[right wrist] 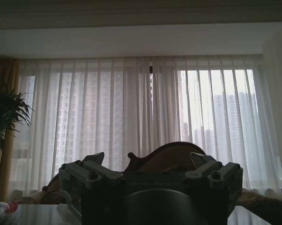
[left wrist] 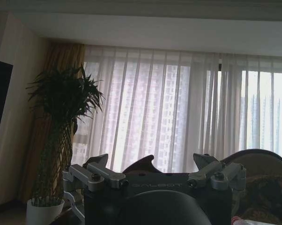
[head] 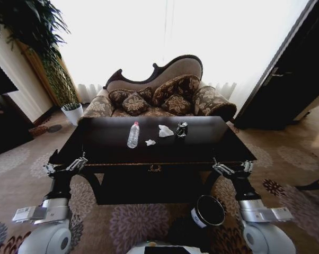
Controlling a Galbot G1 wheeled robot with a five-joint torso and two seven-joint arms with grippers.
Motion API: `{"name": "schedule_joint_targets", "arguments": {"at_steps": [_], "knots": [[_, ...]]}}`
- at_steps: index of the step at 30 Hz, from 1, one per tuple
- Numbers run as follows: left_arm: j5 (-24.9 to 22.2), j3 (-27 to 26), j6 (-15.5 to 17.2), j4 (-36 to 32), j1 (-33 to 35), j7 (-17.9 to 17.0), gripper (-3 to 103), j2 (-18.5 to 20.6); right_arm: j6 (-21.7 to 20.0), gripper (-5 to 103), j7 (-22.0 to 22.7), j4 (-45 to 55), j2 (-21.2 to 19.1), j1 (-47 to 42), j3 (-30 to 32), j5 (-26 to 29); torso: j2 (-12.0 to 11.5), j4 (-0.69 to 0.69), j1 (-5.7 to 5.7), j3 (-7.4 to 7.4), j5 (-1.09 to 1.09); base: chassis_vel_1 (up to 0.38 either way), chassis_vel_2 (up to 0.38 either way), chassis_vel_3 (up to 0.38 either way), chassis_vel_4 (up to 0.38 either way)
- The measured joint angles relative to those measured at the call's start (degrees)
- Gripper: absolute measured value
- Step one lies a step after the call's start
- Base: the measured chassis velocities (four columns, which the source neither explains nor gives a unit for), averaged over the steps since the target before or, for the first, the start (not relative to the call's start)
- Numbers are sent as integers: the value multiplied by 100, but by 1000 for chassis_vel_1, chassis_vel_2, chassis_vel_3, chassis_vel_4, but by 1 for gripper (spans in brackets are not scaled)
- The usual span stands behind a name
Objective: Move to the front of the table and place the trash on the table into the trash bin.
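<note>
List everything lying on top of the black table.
On the table lie a clear plastic bottle, a dark can and two white paper wads, one larger, one smaller. Nothing visibly covers them; the can's far side is hidden.

Surface (head: pixel 112 145): bare and open on both sides of the middle cluster.
Cluster: bottle (head: pixel 133 135), two paper wads (head: pixel 165 131), can (head: pixel 182 129), set near each other.
Front floor: trash bin (head: pixel 208 210) stands low, just right of centre.
Far edge: sofa (head: pixel 165 95) blocks.

The black tabletop (head: pixel 202 145) carries a clear bottle (head: pixel 133 135) and a dark can (head: pixel 182 129). Two paper wads (head: pixel 165 131) lie between them.
</note>
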Motion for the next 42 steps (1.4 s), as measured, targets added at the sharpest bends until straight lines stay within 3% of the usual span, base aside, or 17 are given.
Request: {"name": "schedule_joint_targets", "arguments": {"at_steps": [17, 23, 26, 30, 36, 39, 41, 42], "knots": [[64, 64, -51, 83, -78, 6, 100, 13, 178, 100, 214, -17, 21, 19, -65, -22, 3, 0, -7, -2, 0, -42, 46, 48, -45], [69, 136, -131, 122, -234, 11, 100, 484, 180, 100, 264, 109, 14, -12, -81, -44, -1, -1, 2, 1, -2, 0, 0, 0, 0], [-179, 163, 4, -76, -241, 7, 100, 715, 138, 100, 280, 178, -33, 27, -185, -43, -1, 2, 2, 1, -1, 0, 0, 0, 0], [-789, 228, 571, -366, -406, -6, 100, 1205, 116, 100, 296, 299, 10, -22, -311, -115, 0, -1, -1, 0, 1, 0, 0, 0, 0], [-982, 414, 1043, -380, -440, -191, 100, 1526, 115, 100, 290, 371, 3, -85, -288, -117, 0, 1, 0, 0, -1, 0, 0, 0, 0], [-1468, 327, 1350, -380, -541, -451, 100, 1833, 116, 100, 278, 428, -5, -133, -247, -108, -1, 1, 0, 1, -2, 0, 0, 0, 0], [-2088, -40, 1515, -381, -691, -608, 100, 2315, 116, 100, 266, 470, -14, -169, -219, -101, 0, 0, -1, 0, -3, 0, 0, 0, 0], [-2088, -40, 1515, -381, -691, -608, 100, 2315, 116, 100, 266, 470, -14, -169, -219, -101, 0, 0, -1, 0, -3, 0, 0, 0, 0]]}}
